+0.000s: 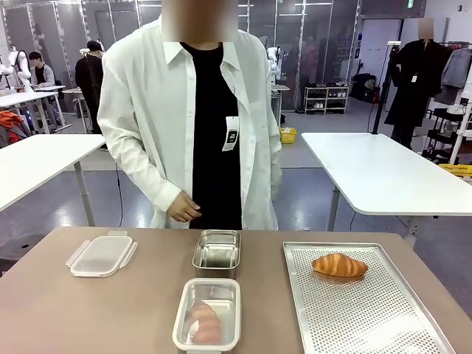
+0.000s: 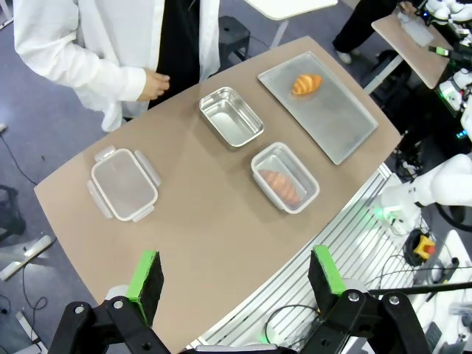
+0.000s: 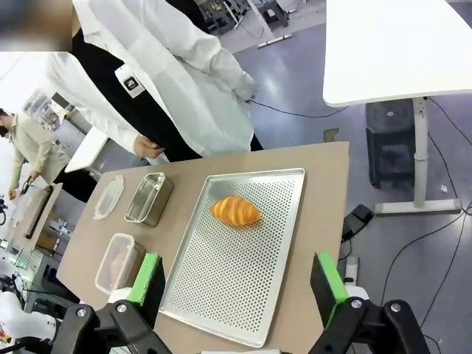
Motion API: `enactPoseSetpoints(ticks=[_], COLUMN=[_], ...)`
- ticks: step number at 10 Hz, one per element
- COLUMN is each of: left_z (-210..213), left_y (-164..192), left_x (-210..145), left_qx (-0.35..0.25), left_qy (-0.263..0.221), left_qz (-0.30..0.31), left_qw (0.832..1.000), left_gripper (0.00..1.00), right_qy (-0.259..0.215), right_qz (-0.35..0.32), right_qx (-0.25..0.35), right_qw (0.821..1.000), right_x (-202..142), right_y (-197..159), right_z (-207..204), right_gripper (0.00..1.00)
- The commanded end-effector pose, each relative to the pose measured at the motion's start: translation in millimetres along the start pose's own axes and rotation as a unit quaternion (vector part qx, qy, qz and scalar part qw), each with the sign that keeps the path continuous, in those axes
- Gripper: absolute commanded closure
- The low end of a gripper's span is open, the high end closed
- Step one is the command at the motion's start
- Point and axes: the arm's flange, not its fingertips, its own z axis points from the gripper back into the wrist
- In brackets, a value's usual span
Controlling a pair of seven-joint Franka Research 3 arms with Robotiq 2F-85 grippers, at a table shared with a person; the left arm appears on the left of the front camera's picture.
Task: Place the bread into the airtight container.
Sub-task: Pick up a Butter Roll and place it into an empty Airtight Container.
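The golden-brown croissant (image 1: 339,265) contrasts with a silver metal tray (image 1: 354,313) patterned with fine holes. The surface (image 1: 88,310) is plain tan-brown, the rectangular steel container (image 1: 198,252) shiny grey, the plastic lid (image 1: 102,255) translucent white.

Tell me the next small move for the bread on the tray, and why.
Probably lower the right end effector toward the croissant: its jaws stand open high above the perforated tray, where the croissant lies loose with nothing around it, and the empty steel container waits beside the tray.

Left end effector (image 2: 236,274) gaping above brown tabletop (image 2: 206,228); reddish-brown bread (image 2: 281,186), perhaps croissant, inside translucent rectangular container (image 2: 313,190); clear plastic lid (image 2: 124,184) well apart.
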Motion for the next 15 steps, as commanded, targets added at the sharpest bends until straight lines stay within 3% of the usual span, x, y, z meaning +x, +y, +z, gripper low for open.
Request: enactPoseSetpoints(ticks=[1, 7, 8, 9, 10, 12, 15], left_z=[0.9, 0.9, 0.9, 0.9, 0.9, 0.9, 0.9], left_y=[-1.3, -1.3, -1.3, -1.3, -1.3, -1.3, -1.3], left_x=[0.2, 0.2, 0.2, 0.2, 0.2, 0.2, 0.2], left_qx=[-0.01, -0.01, -0.01, -0.01, -0.01, -0.01, -0.01], left_qy=[-0.003, -0.003, -0.003, -0.003, -0.003, -0.003, -0.003], left_qz=[-0.006, -0.006, -0.006, -0.006, -0.006, -0.006, -0.006], left_qw=[1.0, 1.0, 1.0, 1.0, 1.0, 1.0, 1.0], left_gripper=[0.0, 0.0, 0.0, 0.0, 0.0, 0.0, 0.0], right_qy=[-0.006, 0.001, 0.04, 0.105, 0.124, 0.192, 0.244], right_qz=[0.01, 0.001, 0.101, 0.205, 0.281, 0.373, 0.499], right_qx=[0.005, -0.001, 0.027, 0.075, 0.064, 0.047, 0.059], right_qw=[1.0, 1.0, 0.994, 0.97, 0.95, 0.907, 0.829], right_x=[0.8, 0.7, 10.1, 11.8, 11.8, 16.9, -10.5], right_y=[0.7, 1.4, 27.4, 57.8, 88.7, 134.2, 173.4], right_z=[-0.2, -0.1, -16.6, -38.9, -63.9, -117.3, -180.6], right_gripper=[0.0, 0.0, 0.0, 0.0, 0.0, 0.0, 0.0])
